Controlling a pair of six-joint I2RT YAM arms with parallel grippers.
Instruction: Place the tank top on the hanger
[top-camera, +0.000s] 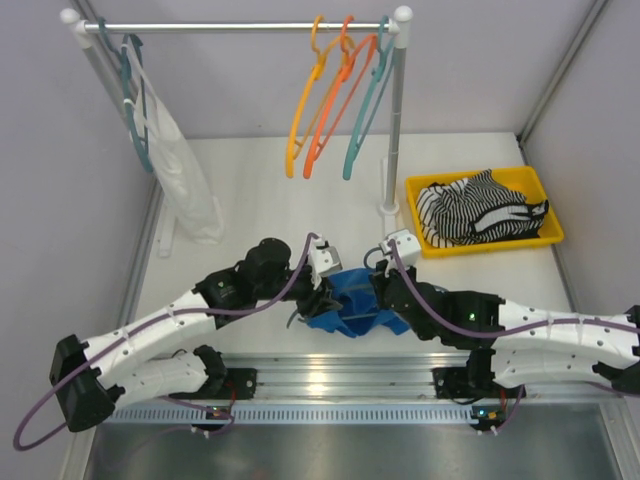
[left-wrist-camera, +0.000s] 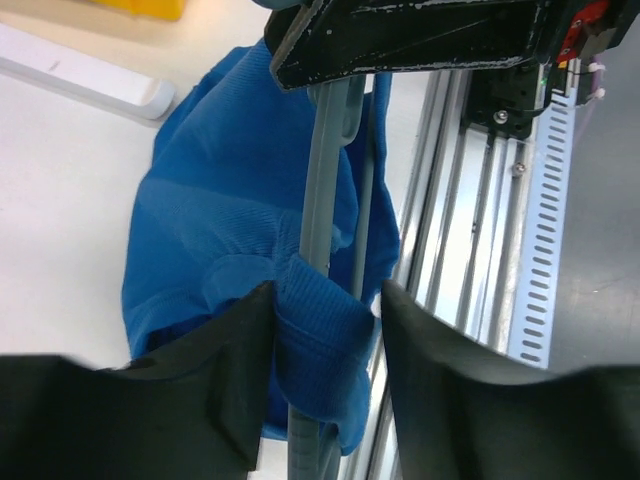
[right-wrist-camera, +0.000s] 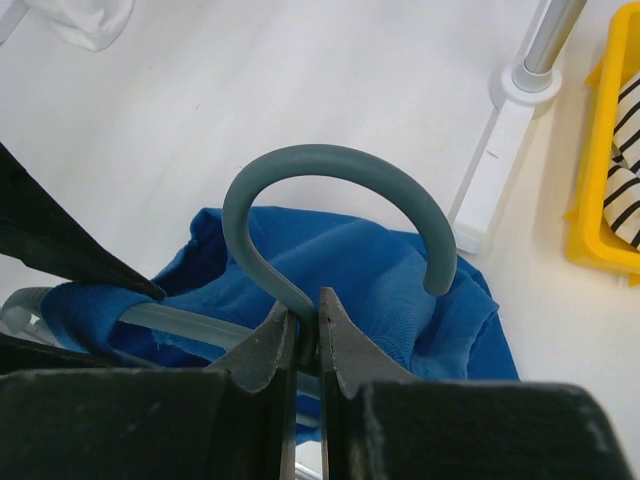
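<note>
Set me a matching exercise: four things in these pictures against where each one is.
1 royal-blue fabric tank top
2 slate-teal plastic hanger
3 black-and-white striped garment
4 white translucent garment

A in the yellow tray
B hanging from the metal rail
C hook base clamped in the right gripper
D bunched on the hanger between the grippers

Pairs: 1-D, 2-C, 3-A, 4-B
</note>
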